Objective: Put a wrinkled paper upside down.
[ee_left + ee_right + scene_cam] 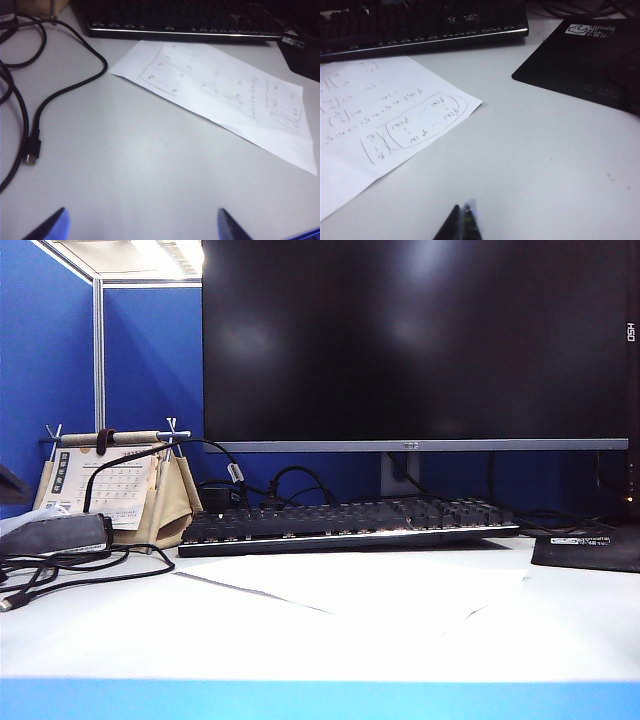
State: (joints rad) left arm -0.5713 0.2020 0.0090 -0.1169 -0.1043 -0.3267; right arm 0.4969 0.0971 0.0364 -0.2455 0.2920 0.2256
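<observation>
The left gripper (142, 225) hangs above bare bench (125, 165) with its fingertips spread wide and nothing between them, while the right gripper (462, 220) hovers over the bench near the wrinkled paper's corner, its fingertips pressed together and empty. The wrinkled paper (360, 585) lies flat on the bench just in front of the keyboard (350, 520), written side up, its long axis running roughly along the keyboard but skewed to it. A black cable (60, 90) loops beside its left end; a black mouse pad (585, 60) sits off its right.
</observation>
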